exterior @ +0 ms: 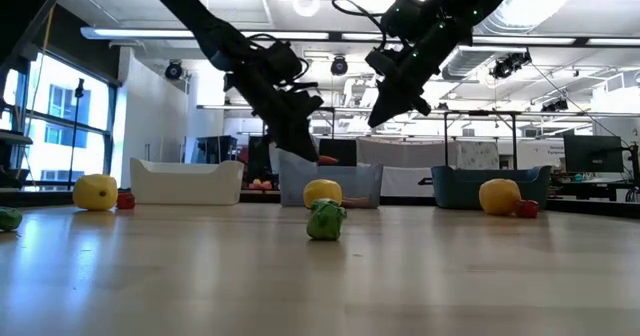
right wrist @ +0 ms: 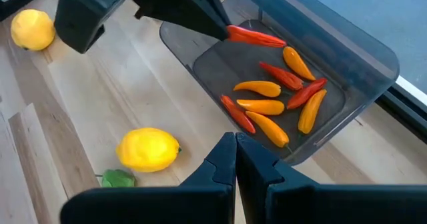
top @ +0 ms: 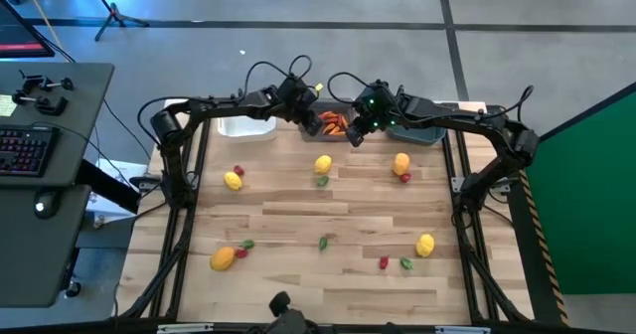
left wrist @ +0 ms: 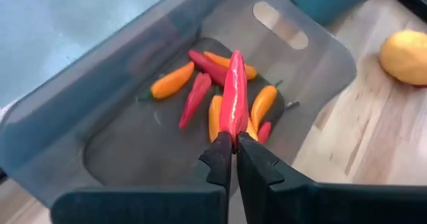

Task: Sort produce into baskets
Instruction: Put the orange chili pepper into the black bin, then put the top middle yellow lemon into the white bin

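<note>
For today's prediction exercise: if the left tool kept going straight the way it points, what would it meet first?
The left tool, shut on a red chili, points down into the grey bin; it would probably meet the chilies piled on the floor first, though depth is unclear.

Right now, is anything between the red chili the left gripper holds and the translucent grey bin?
Nothing visible. The left gripper pinches the slim red chili directly over the translucent grey bin, where other chilies lie flat; the right gripper waits shut beside it.

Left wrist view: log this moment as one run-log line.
left gripper: shut on slim red chili | over translucent grey plastic bin | right gripper: shut, empty
</note>
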Controlling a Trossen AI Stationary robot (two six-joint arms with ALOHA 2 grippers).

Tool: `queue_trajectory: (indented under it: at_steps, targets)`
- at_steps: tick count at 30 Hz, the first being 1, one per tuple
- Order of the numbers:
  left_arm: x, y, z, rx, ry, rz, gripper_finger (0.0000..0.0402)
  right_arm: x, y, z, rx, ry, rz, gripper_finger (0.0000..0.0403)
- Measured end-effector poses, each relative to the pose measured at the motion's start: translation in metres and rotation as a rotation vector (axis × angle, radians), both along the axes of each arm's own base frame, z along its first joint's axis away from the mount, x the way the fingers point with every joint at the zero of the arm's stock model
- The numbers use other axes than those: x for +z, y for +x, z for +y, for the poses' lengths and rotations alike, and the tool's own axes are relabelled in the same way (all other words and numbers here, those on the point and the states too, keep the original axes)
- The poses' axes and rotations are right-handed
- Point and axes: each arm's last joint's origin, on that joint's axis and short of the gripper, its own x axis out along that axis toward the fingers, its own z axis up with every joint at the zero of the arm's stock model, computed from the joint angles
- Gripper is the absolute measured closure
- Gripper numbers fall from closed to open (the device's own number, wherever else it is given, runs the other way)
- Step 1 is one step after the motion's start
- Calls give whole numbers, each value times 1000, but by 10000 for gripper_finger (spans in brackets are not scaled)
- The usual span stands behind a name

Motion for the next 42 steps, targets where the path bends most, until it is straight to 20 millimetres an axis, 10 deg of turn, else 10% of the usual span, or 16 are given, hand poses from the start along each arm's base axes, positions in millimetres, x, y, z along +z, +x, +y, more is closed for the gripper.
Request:
queue_trajectory:
  at_steps: [14, 26, 42]
  targets:
    - [1, 1, -3, -66, 9, -1, 309, 0, 0, 0, 2, 2, 4, 403]
    - [42, -13, -40, -1, 209, -217, 397, 11, 2, 15, 7, -14, -29, 403]
    - [70, -65, -107, -75, 168, -246, 401, -13, 46, 44, 139, 53, -138, 403]
